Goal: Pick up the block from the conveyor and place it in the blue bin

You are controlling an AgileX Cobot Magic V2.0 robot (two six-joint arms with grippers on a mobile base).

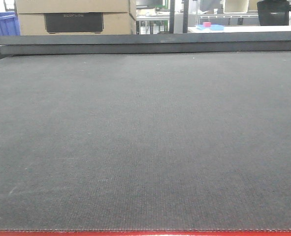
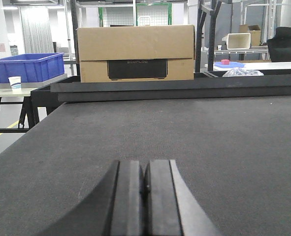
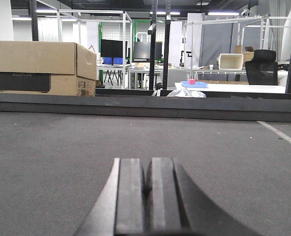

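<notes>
**Both jaws closed over the belt; blue bin off past the far left corner**

The conveyor [image 1: 145, 142] fills the front view: a flat, dark grey woven belt that runs out of frame on both left and right. A strip of its red frame [image 1: 145, 233] shows along the near edge. A dark rail [image 1: 150, 43] closes the far side, lying left to right. The belt's long axis cannot be settled from these views.

Behind the rail stands a cardboard box [image 2: 135, 53] with a black panel on its front, blocking the left part of the background. The blue bin [image 2: 28, 67] sits left of it on a side counter [image 2: 17, 91], beyond the belt's left edge, with a paper cup [image 2: 15, 81] just beside it. To the right, well behind the rail, a white counter [image 3: 234, 88] carries a blue tray [image 3: 194, 84] with a small pink object [image 3: 191, 81] on it. A black chair [image 3: 261, 66] stands further right.

The left gripper [image 2: 145, 169] hangs low over the belt, jaws pressed together on nothing. The right gripper [image 3: 147, 167] does likewise, its jaws closed and empty.
</notes>
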